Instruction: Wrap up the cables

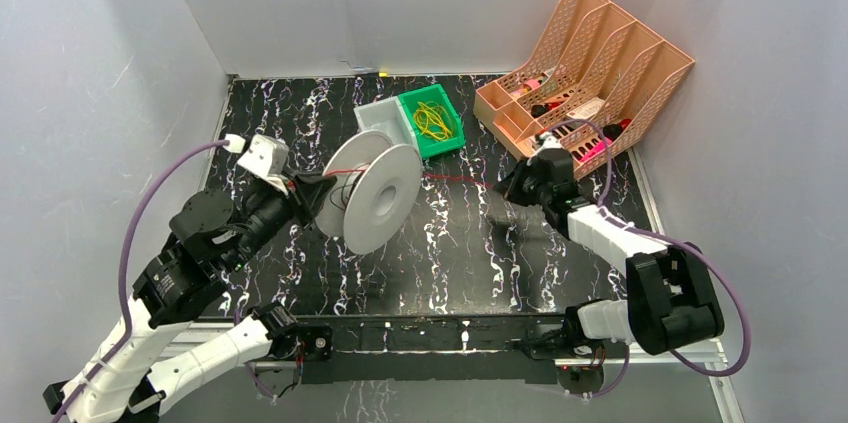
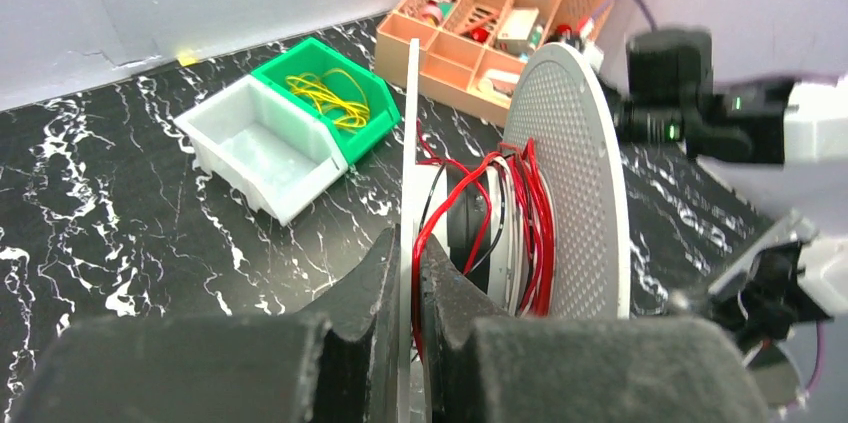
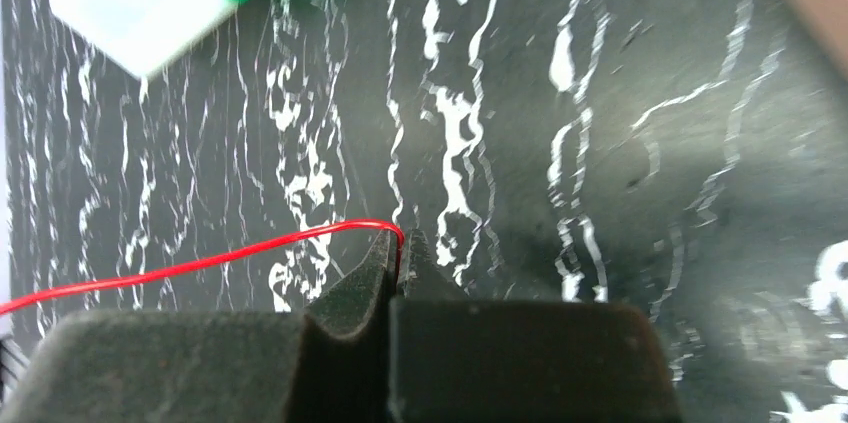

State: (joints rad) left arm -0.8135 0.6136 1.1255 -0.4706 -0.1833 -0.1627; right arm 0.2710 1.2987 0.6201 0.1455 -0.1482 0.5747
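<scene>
A grey spool (image 1: 375, 195) is held up in the air above the table, with red cable (image 2: 528, 233) wound on its hub. My left gripper (image 1: 318, 193) is shut on the spool's near flange (image 2: 408, 193), one finger on each side. A thin red cable (image 1: 455, 178) runs from the spool to the right. My right gripper (image 1: 512, 186) is shut on that cable's end (image 3: 398, 239); the cable (image 3: 200, 264) leaves the fingertips to the left, above the table.
A white bin (image 1: 385, 121) and a green bin (image 1: 438, 133) holding a yellow-orange wire tangle (image 1: 434, 120) stand behind the spool. An orange desk organiser (image 1: 590, 63) stands at the back right. Purple robot cords (image 1: 140, 223) loop beside each arm.
</scene>
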